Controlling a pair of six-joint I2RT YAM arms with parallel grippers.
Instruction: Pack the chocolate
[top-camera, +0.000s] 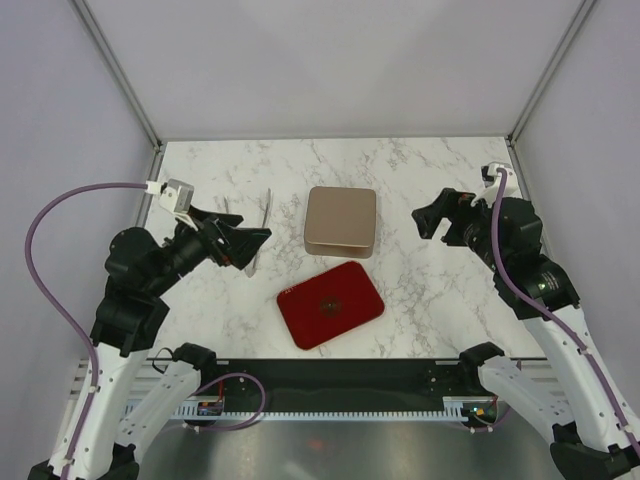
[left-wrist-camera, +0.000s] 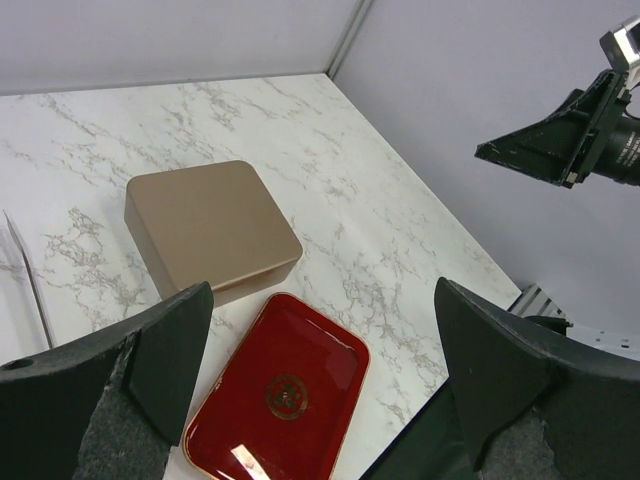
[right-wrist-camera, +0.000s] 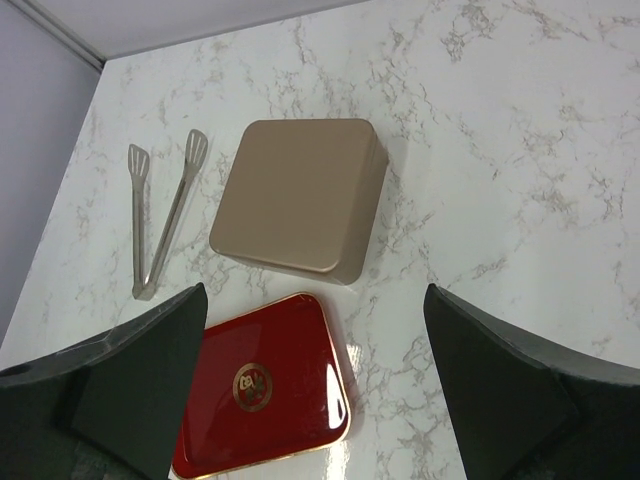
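On the tabletop (top-camera: 430, 300) a tan box (top-camera: 340, 220) sits shut, its lid flush all round. Just in front of the box, nearly touching its near edge, lies a red tray (top-camera: 330, 304) with a gold emblem and nothing on it. Left of the box, a little apart, lie metal tongs (right-wrist-camera: 145, 280). No chocolate shows in any view. It may be inside the box, but that cannot be told from here.

The left gripper (top-camera: 255, 250) hangs left of the box, above the tongs, jaws spread wide and grasping nothing. The right gripper (top-camera: 420, 225) hangs right of the box, clear of it, also released and empty.

With the box shut and the tray bare, packing looks either finished or not begun; the pictures do not settle which. If pieces remain to be packed, the lid has to come off first. To do that well, bring one gripper down square over a lid edge and pinch only the lid, not the base under it. Lift straight up so the box does not slide into the tray. The other gripper can steady the opposite side, keeping off the tongs.
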